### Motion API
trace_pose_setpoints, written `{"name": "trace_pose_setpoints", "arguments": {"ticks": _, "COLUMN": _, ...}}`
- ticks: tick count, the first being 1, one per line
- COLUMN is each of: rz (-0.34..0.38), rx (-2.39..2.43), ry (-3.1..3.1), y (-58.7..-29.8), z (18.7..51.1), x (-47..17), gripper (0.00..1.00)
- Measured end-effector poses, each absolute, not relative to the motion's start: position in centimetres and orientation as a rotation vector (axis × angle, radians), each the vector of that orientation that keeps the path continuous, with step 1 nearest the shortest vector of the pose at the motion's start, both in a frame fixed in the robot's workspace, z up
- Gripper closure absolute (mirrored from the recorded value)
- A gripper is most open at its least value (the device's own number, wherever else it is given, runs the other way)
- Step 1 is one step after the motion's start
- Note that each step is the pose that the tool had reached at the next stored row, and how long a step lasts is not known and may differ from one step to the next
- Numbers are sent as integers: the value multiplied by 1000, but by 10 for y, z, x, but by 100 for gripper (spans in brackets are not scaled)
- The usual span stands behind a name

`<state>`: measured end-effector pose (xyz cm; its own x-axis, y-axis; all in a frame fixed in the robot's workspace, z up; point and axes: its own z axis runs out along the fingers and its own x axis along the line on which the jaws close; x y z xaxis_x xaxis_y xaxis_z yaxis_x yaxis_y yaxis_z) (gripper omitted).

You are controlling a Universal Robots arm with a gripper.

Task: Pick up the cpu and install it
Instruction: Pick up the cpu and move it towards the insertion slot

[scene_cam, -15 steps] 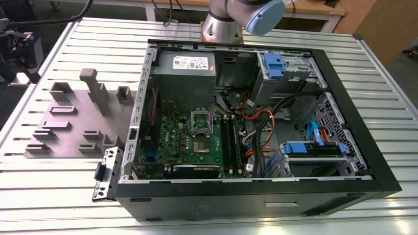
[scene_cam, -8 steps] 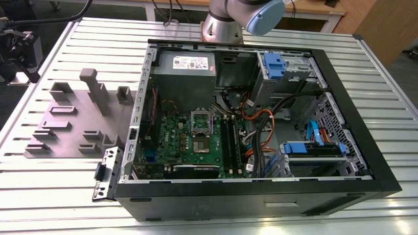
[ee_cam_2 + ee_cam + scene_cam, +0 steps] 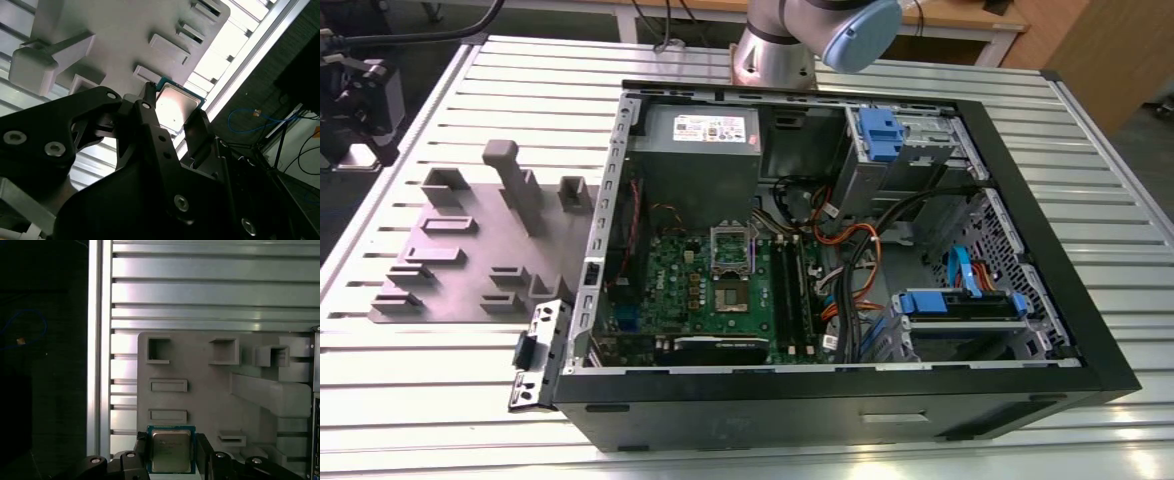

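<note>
Gripper point(image 3: 171, 455) pinching cpu point(image 3: 171, 446) by two opposite edges, metal top facing first wrist view; grey fixture plate point(image 3: 210, 405) behind it, slatted table point(image 3: 210, 290) past that, open PC case point(image 3: 1067, 330) beside plate

In the second wrist view the black jaws cover part of the cpu's sides, but I get its whole far edge and most of its metal top; in the first wrist view the jaws hide both its side edges, and the view's edge cuts the jaws' own body off; the grey fixture plate point(image 3: 200, 405) runs out of that view too; in the exterior view the arm point(image 3: 774, 55) is cut off at the top edge; on the green board point(image 3: 670, 290) the socket point(image 3: 732, 294) is too small for me to tell whether anything sits in it.
</note>
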<state>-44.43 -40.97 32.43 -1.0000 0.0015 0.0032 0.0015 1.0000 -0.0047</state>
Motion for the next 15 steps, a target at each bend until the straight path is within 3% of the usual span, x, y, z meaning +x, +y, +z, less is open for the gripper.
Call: {"name": "trace_pose_setpoints", "arguments": {"ticks": 15, "rz": 7, "rx": -2, "ry": -3139, "y": -410, "z": 333, "x": -444, "gripper": 53}}
